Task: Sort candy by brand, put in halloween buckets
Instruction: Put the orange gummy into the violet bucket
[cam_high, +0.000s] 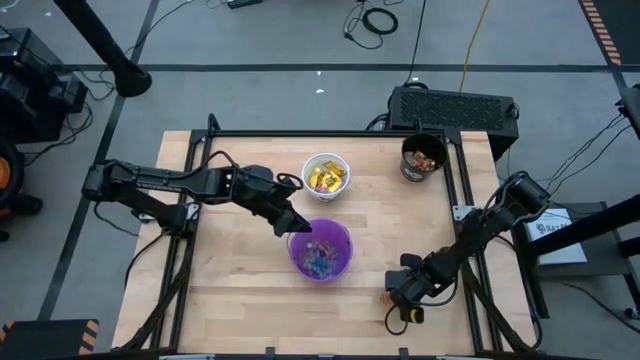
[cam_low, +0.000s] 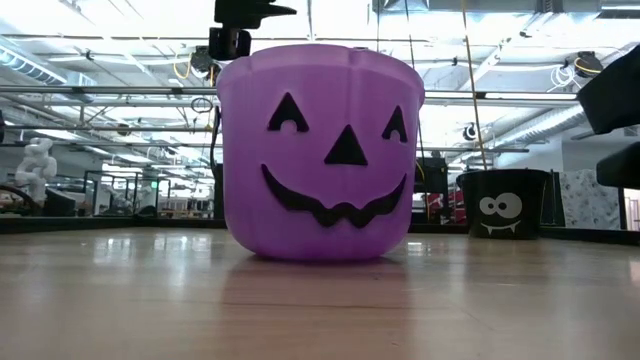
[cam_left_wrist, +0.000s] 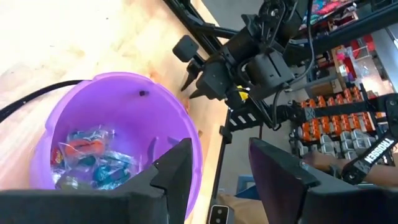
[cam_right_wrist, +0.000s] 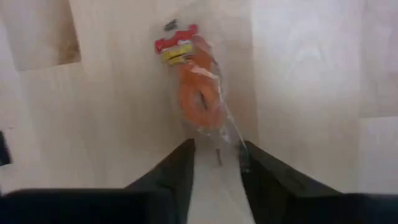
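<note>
Three halloween buckets stand on the wooden table. The purple one (cam_high: 320, 250) in the middle holds blue and orange candy (cam_left_wrist: 93, 158). The white one (cam_high: 325, 175) behind it holds yellow packets, and the black one (cam_high: 423, 157) stands at the far right. My left gripper (cam_high: 292, 228) hangs open over the purple bucket's far-left rim (cam_left_wrist: 186, 124), with nothing between its fingers. My right gripper (cam_high: 398, 292) points down near the table's near right edge. It is open over an orange ring candy (cam_right_wrist: 198, 93) in a clear wrapper, which lies flat on the wood. My right gripper comes from above, its two fingers (cam_right_wrist: 180, 163) standing on either side of the wrapper's clear tail end (cam_right_wrist: 225, 142). I cannot tell whether they touch it. The candy lies flat on the table, pointing away from the fingers along their line.
A black box with a ridged top (cam_high: 455, 105) sits just beyond the far right edge. Dark frame rails (cam_high: 300, 133) run along the far edge and both sides of the table. Bare wood lies left of and in front of the purple bucket (cam_low: 320, 150).
</note>
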